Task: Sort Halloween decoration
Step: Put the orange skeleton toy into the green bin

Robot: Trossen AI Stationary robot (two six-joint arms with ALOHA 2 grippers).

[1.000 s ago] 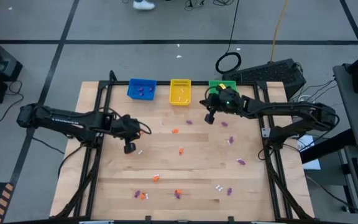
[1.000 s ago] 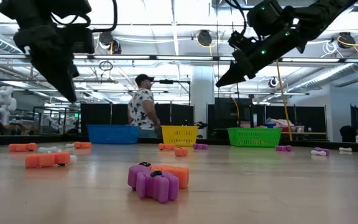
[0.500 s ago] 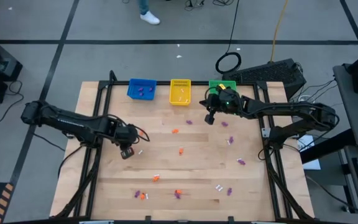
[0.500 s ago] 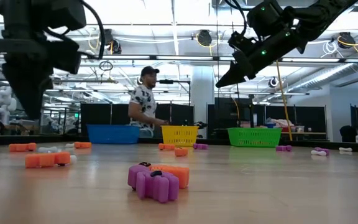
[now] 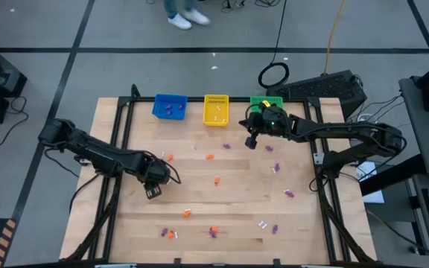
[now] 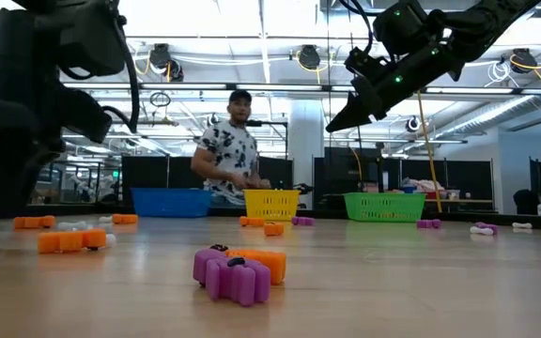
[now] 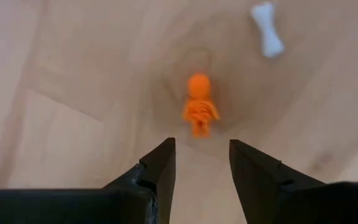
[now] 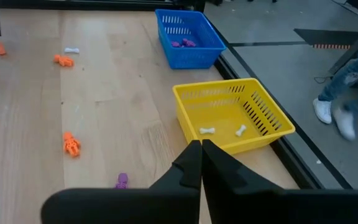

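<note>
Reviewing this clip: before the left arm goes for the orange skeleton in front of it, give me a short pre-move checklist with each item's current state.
1. Left gripper jaws apart and empty: ok.
2. Small orange skeleton figure lies on the wooden table, lined up ahead of the gap between the fingers: ok.
3. Small white bone trinket lies apart from the skeleton, off the approach line: ok.
4. Right gripper shut, hovering by the yellow plastic basket, far from the left arm: ok.
5. Which basket takes orange pieces: cannot tell; the yellow one holds white bones, the blue plastic basket purple pieces.
</note>
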